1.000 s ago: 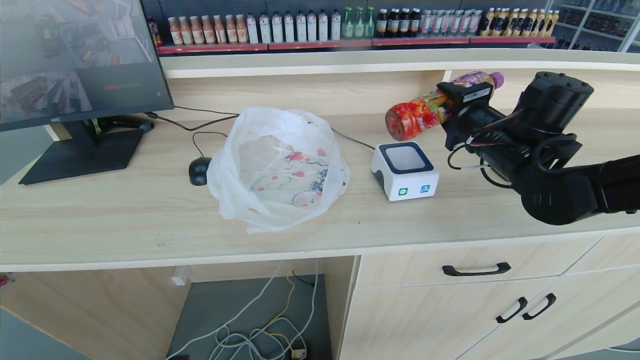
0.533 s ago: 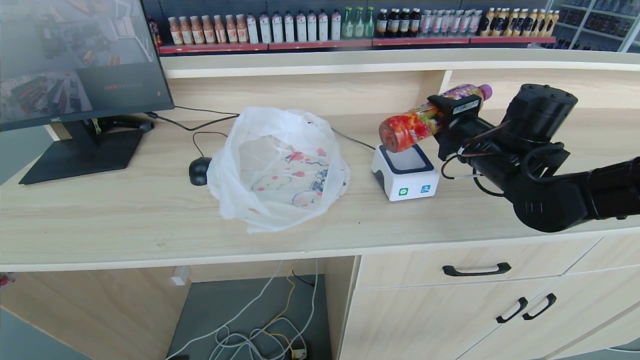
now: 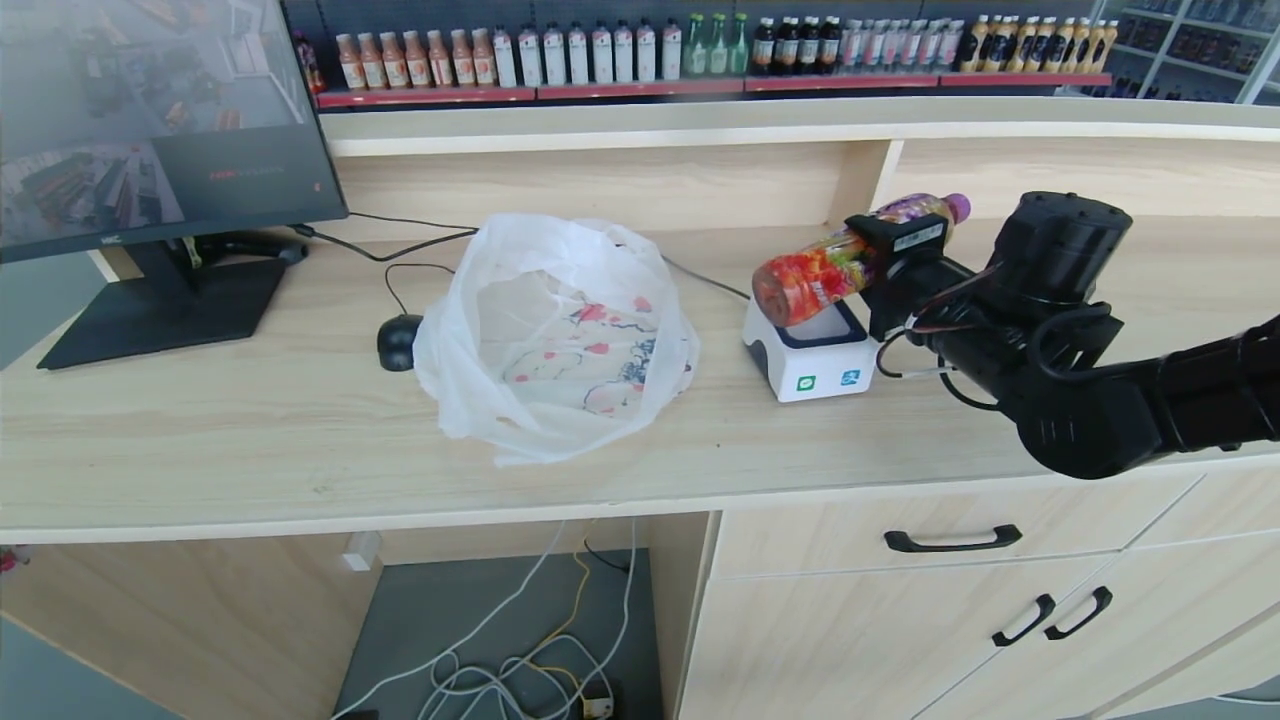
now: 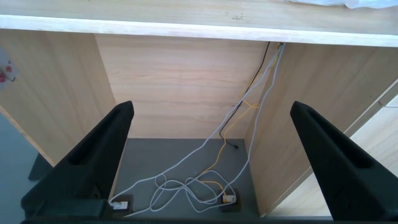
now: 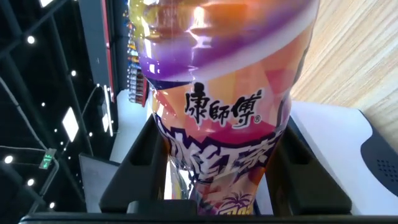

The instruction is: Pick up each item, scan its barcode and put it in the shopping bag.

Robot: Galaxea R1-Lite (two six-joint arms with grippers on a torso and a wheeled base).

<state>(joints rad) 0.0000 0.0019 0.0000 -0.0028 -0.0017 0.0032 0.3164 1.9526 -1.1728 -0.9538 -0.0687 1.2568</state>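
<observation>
**Bottle held sideways over the scanner**

The right gripper [image 3: 882, 262] is clamped around the middle of the bottle [image 3: 808, 282], a clear drink bottle with a red, orange and purple wrapper and a purple cap. The bottle lies almost on its side in the air. Its base points toward the shopping bag [image 3: 555, 330], and its cap sits a little higher, toward the back wall of the counter [image 3: 250, 440]. The base end hangs just above the dark top window of the scanner [image 3: 815, 378], a small white box standing on the wooden counter; whether the two touch cannot be told. In the right wrist view the black fingers [image 5: 140, 165] press on both sides of the wrapper, with the scanner's white body beyond.

The shopping bag, thin white plastic with red and blue print, sits on the counter just beside the scanner on the robot's left, its mouth open upward. A black mouse [image 3: 399, 342] lies against the bag's far side, and a monitor [image 3: 150, 110] on a black stand occupies the left end.

The left gripper [image 4: 211, 107] is held out in front of the counter with its fingers spread wide, facing the recess where cables [image 4: 199, 180] trail across the floor
</observation>
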